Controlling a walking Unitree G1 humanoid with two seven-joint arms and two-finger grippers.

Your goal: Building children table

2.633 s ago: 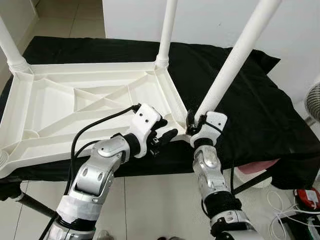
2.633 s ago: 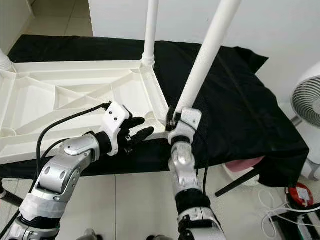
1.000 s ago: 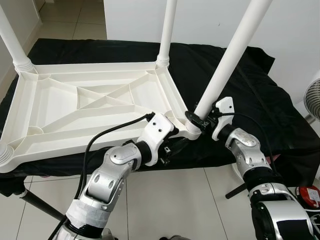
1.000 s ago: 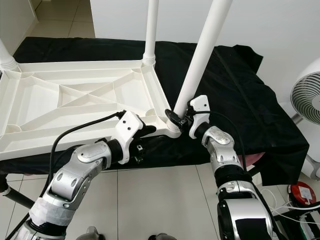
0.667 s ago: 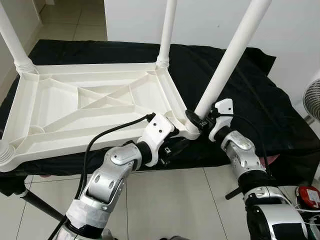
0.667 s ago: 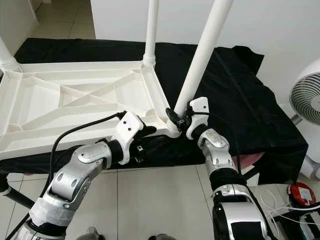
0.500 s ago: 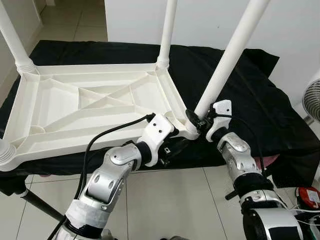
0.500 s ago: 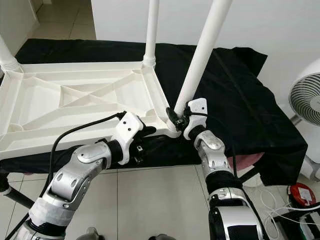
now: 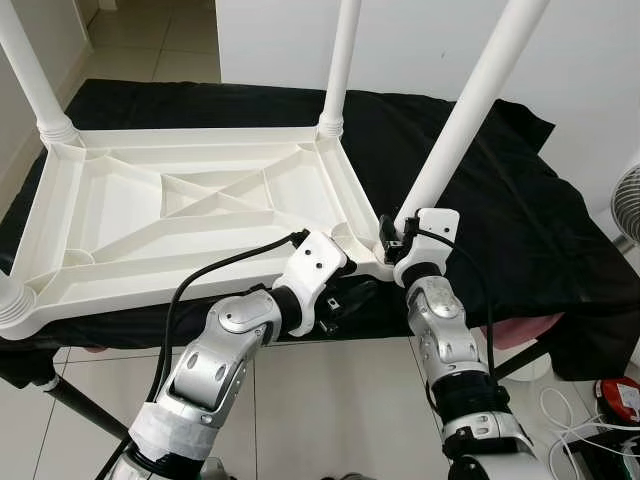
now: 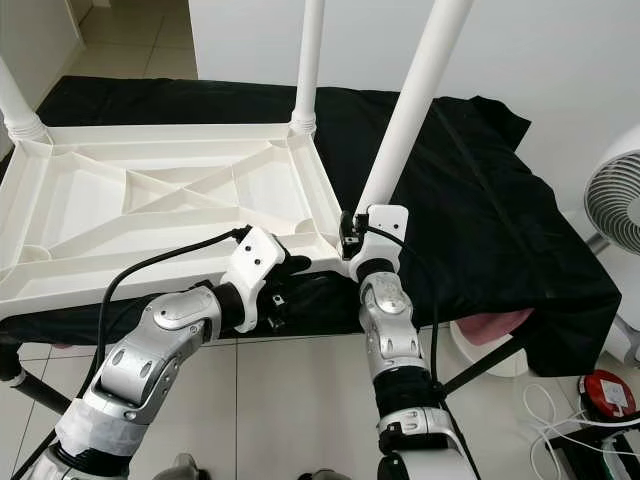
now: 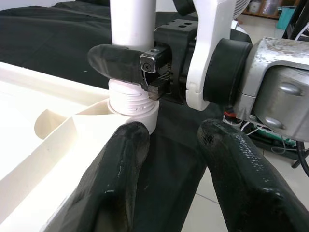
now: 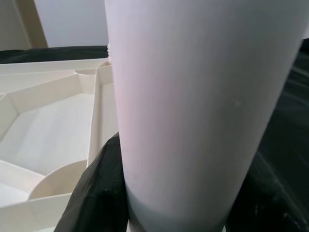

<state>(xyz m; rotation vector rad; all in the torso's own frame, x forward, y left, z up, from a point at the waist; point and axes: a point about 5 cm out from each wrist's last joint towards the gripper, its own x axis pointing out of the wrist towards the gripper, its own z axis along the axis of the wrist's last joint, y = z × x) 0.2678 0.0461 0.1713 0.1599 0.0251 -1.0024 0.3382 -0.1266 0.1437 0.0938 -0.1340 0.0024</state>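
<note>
Left eye view: a white plastic children's tabletop (image 9: 190,225) lies upside down on a counter (image 9: 520,230) draped in black cloth, its ribbed underside facing up. Legs already stand at three other corners, including the far right one (image 9: 338,70). At the near right corner, a fourth white leg (image 9: 455,125) rises from its round socket (image 11: 133,108).

The right gripper (image 9: 395,238) is clamped on the base of that leg, just above the socket; the left wrist view shows one black finger (image 11: 118,63) wrapped across the tube where its threaded end meets the socket. The left gripper (image 9: 345,298) rests with fingers parted in front of the tabletop's near edge beside the same corner, holding nothing.

The leg stands straight in its socket and still wants turning home. The parts look like light, stiff, hollow moulded plastic with a smooth, somewhat slippery finish; the long leg would lever easily against its threads, so the sound hold is low, close to the socket, with the tabletop's rim braced against twisting.

A white fan (image 10: 615,200) stands to the right of the counter.
</note>
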